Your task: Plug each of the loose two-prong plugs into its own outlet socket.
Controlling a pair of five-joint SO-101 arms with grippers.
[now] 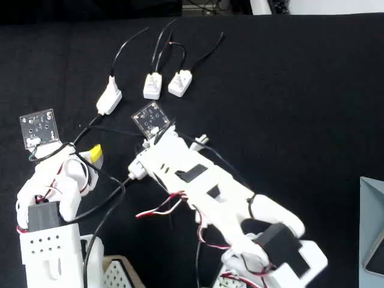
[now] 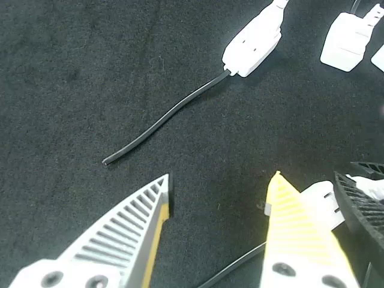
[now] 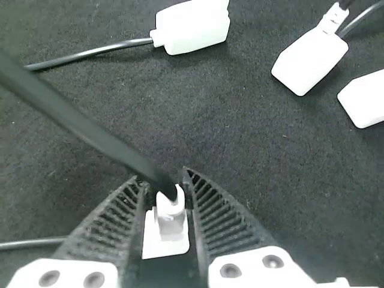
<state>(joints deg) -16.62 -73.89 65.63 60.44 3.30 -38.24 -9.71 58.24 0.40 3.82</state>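
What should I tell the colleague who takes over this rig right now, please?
Left hand: open, empty.
Right hand: shut on a white plug.
Done: joined pair, apparently one plug already seated in its socket.
Two more joined pairs lie side by side next to it; the free socket is at the right hand's fingers.
To do: seat the held plug in the free socket.
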